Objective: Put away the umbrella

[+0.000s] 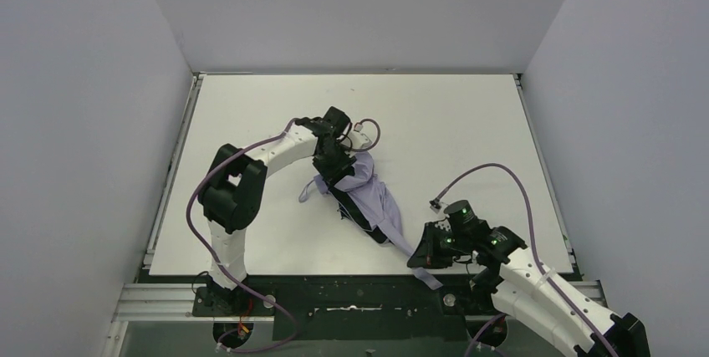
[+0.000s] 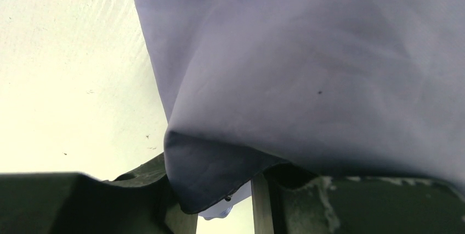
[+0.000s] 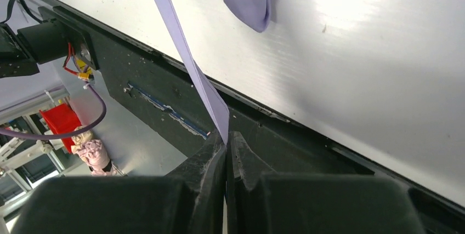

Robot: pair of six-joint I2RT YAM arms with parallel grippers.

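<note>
Diffuse overhead light fills the top view, the white surface (image 1: 468,123) bright and its shadows short and soft. In the left wrist view the umbrella (image 2: 307,69) fabric looms close and blurred, the surface beside it washed to a pale yellow. A glare patch whitens the right wrist view's upper right – while the right claw (image 3: 226,146) in the foreground sinks into near-black shadow
</note>
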